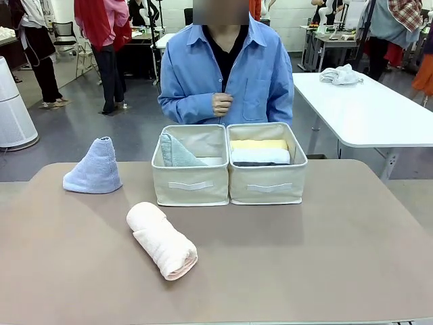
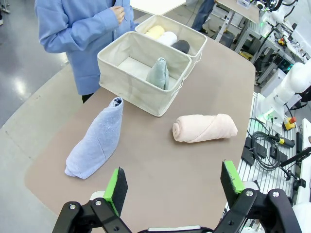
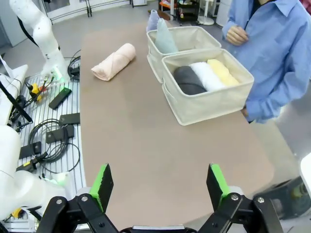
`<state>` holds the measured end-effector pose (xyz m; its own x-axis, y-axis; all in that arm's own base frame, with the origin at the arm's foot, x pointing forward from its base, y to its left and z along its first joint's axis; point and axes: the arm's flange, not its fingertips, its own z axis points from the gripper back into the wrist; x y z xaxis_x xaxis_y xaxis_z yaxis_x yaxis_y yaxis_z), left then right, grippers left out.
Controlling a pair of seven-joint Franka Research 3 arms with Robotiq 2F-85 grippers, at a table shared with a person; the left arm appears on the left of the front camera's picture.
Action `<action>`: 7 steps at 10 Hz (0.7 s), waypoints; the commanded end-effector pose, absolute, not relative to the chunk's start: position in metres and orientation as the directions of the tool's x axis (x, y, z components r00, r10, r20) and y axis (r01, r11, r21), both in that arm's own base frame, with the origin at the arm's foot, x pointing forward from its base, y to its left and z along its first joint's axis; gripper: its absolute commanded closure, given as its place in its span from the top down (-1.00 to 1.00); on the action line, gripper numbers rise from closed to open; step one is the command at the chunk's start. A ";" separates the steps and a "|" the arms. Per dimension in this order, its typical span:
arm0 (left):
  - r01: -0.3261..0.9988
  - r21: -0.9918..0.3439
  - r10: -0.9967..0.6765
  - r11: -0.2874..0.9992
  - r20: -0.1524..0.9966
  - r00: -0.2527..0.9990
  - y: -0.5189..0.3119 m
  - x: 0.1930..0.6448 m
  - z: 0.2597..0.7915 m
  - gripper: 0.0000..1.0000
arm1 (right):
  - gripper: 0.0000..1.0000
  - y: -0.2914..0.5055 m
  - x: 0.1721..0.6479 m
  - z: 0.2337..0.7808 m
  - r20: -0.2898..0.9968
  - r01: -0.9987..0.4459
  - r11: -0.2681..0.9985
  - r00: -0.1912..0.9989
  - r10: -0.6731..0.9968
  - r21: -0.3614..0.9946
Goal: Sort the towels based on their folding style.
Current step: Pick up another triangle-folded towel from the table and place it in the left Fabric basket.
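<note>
A pale pink rolled towel point(image 1: 162, 240) point(image 2: 204, 128) point(image 3: 113, 61) lies on the table in front of the two bins. A lavender-blue cone towel point(image 1: 95, 166) point(image 2: 97, 141) point(image 3: 153, 20) stands at the left, beside the left bin point(image 1: 191, 184). That bin holds a grey-green cone towel point(image 1: 177, 152) point(image 2: 158, 74) point(image 3: 165, 38). In the right bin point(image 1: 267, 184) lie rolled yellow point(image 1: 258, 144) point(image 3: 222, 72), white point(image 1: 260, 156) point(image 3: 205, 75) and dark grey point(image 2: 181, 46) point(image 3: 187, 80) towels. My left gripper point(image 2: 172, 187) is open above the table's left end. My right gripper point(image 3: 160, 187) is open above the right end.
A person in a blue shirt point(image 1: 226, 71) stands behind the bins with a hand at the chest. A white table point(image 1: 369, 108) with a cloth heap point(image 1: 339, 74) stands at the back right. Cables and the other arm's base show beside the table in both wrist views.
</note>
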<state>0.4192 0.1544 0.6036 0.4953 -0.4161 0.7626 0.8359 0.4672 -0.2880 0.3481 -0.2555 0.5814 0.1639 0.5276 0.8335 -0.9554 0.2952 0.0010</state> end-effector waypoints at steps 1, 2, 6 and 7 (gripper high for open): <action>0.836 -0.288 -0.416 0.467 0.763 0.495 0.154 0.419 0.604 1.00 | 1.00 -0.258 0.349 0.583 0.838 -0.959 0.284 0.152 0.524 -0.004; 0.839 -0.225 -0.491 0.495 0.724 0.484 0.147 0.446 0.616 1.00 | 1.00 -0.258 0.349 0.583 0.838 -0.959 0.284 0.152 0.524 -0.004; 0.962 -0.036 -0.881 0.269 0.394 0.262 0.052 0.512 0.607 1.00 | 1.00 -0.258 0.349 0.583 0.838 -0.959 0.284 0.152 0.524 -0.004; 0.973 -0.030 -0.917 0.229 0.328 0.226 0.034 0.519 0.599 1.00 | 1.00 -0.258 0.349 0.583 0.838 -0.959 0.284 0.152 0.524 -0.004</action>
